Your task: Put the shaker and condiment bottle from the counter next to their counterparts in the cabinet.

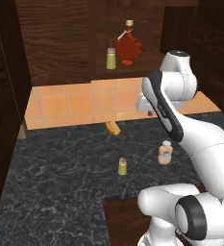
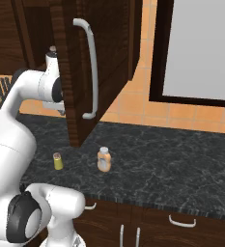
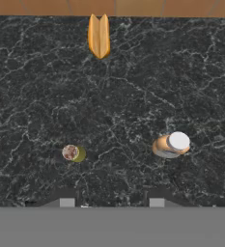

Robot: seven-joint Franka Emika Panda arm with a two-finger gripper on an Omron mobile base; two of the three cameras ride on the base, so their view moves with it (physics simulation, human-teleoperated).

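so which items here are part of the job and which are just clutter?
Job: shaker and condiment bottle on the counter; second shaker and red maple-leaf bottle in the cabinet.
Clutter: orange bun-like item by the tiles.

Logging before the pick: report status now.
Fingers open, high over counter, holding nothing. Shaker and condiment bottle upright, apart, untouched. Hot dog by the wall, out of the way.
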